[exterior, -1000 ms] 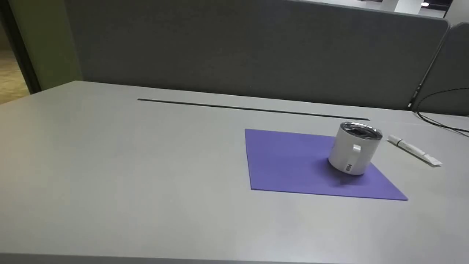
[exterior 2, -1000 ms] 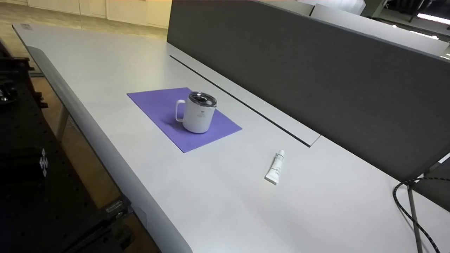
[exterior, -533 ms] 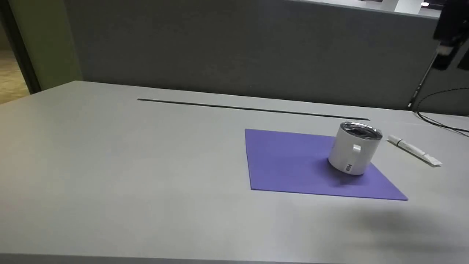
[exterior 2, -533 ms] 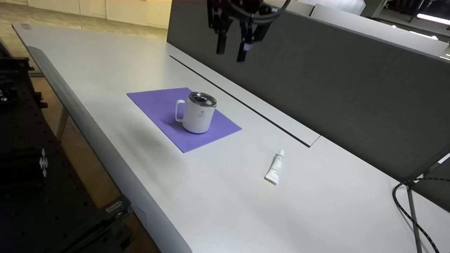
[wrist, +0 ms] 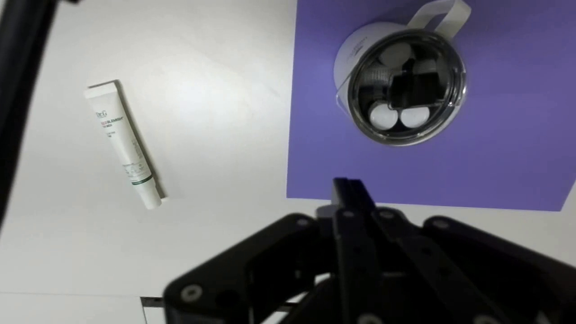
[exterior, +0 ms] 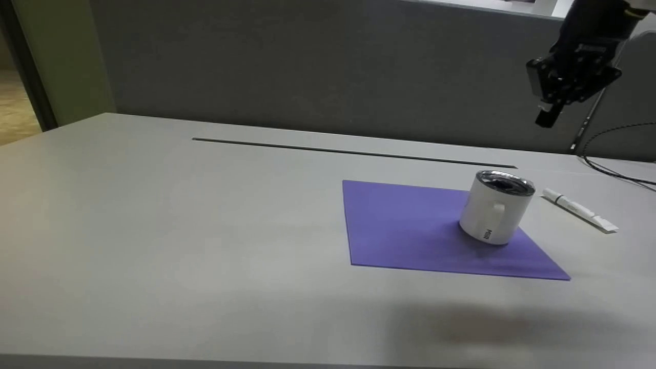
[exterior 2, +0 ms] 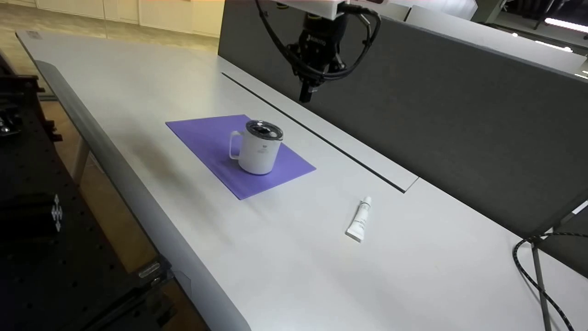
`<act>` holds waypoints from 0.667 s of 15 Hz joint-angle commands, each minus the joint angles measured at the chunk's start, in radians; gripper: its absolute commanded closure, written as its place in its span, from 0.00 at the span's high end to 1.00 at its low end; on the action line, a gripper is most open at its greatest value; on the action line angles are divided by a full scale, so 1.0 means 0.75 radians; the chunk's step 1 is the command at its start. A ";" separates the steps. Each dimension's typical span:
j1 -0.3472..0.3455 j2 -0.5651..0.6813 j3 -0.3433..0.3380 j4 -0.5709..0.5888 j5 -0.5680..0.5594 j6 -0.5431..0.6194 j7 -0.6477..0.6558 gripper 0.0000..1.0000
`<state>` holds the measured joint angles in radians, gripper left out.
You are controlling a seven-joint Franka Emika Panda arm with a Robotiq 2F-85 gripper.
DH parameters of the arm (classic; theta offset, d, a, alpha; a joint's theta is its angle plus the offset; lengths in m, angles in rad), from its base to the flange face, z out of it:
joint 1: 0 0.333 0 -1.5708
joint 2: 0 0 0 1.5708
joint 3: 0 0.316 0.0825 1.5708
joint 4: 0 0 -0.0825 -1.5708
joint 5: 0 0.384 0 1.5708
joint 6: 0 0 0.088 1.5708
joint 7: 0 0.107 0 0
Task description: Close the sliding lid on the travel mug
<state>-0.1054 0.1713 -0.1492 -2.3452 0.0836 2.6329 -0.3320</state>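
Hovering over the surface (exterior 2: 298, 257), I have the jaws pressed together, apart from the travel mug (exterior 2: 256, 155), which in both exterior views stands upright on the purple mat (wrist: 486, 173). Its dark, glossy sliding lid (wrist: 407, 87) sits on top, and a printed white tube (wrist: 123, 141) lies on the surface near the mat.

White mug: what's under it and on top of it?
Under the mug is the purple mat; the patch directly beneath can't be seen. On top sits a round, shiny lid; what's inside can't be made out.
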 commanded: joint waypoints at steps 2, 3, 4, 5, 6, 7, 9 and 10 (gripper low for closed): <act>-0.029 0.031 0.028 0.054 -0.076 -0.093 0.059 0.00; -0.027 0.041 0.020 0.076 -0.126 -0.134 0.102 0.00; -0.027 0.046 0.015 0.087 -0.148 -0.151 0.120 0.00; -0.028 0.047 0.012 0.093 -0.153 -0.159 0.124 0.00; -0.028 0.047 0.011 0.094 -0.153 -0.161 0.125 0.00; -0.028 0.047 0.011 0.094 -0.153 -0.161 0.125 0.00; -0.028 0.047 0.011 0.094 -0.153 -0.161 0.126 0.00; -0.028 0.047 0.011 0.094 -0.153 -0.161 0.127 0.00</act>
<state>-0.1072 0.2081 -0.1604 -2.2755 -0.0238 2.5149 -0.2430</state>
